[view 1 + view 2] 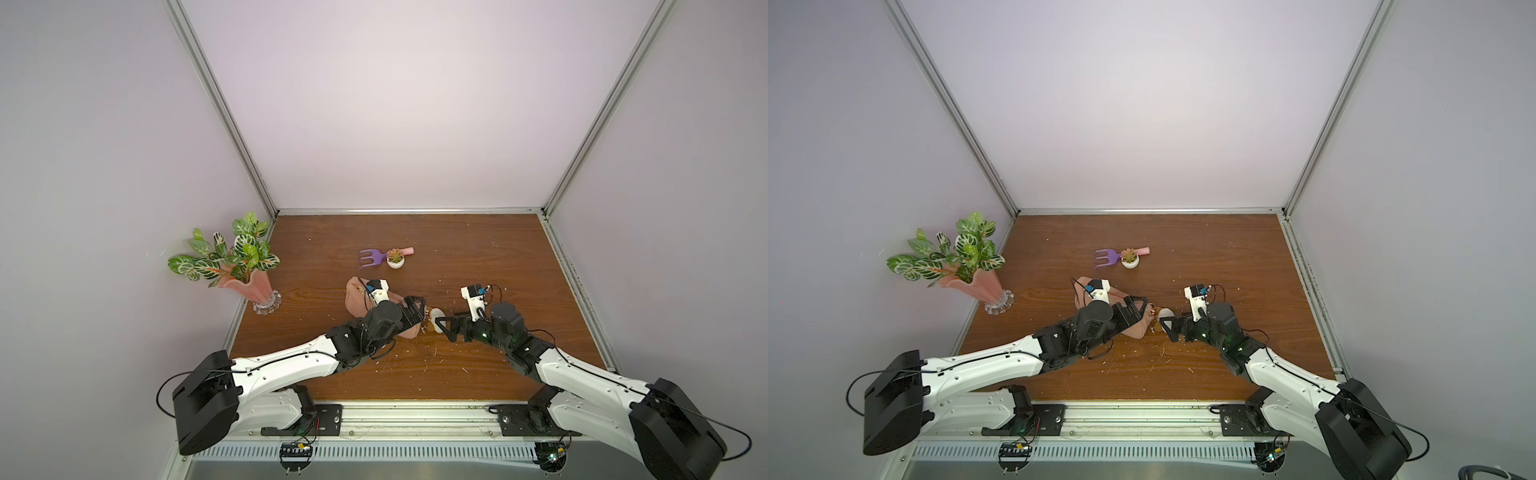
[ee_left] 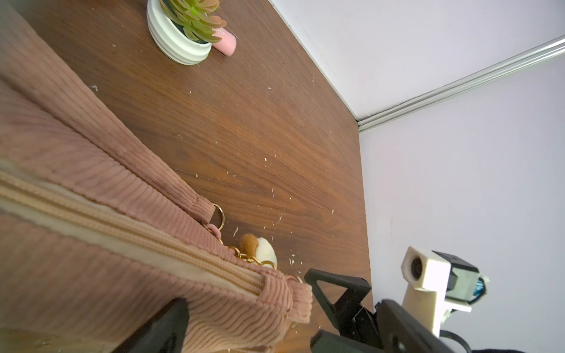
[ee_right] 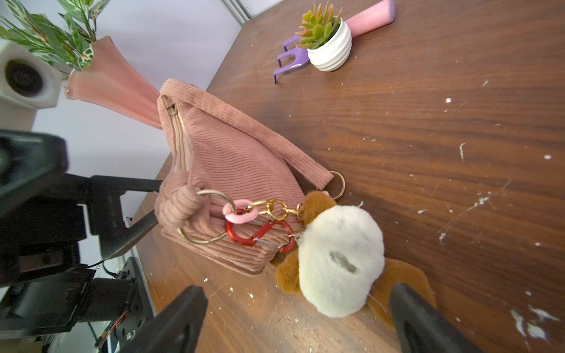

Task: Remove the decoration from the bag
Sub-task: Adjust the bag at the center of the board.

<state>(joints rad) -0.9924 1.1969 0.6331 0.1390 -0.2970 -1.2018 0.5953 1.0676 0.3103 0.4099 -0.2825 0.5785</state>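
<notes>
The bag (image 3: 232, 171) lies on its side on the counter (image 3: 428, 137). The decoration (image 3: 339, 259) rests on the counter just beside the bag's end and is joined to it: a gold chain (image 3: 276, 209) and a red clip (image 3: 256, 235) run from the plush to a metal ring (image 3: 200, 241) on the bag.

The left jaws stand spread on either side of that end of the bag, close against the fabric; we cannot tell whether they squeeze it. The right jaws are spread wide, one on each side of the decoration, pinching nothing.

We judge the step in hand to be the grasp before unhooking. To do it well, we would first close the left jaws firmly on the bag near the ring, so it cannot slide. The right jaws should then take the plush near its chain, not by loose fur, and work the clip open rather than pull straight.

We read no brand or label. A faint mark on the pink handle (image 3: 371, 13) is too blurred to read.
</notes>
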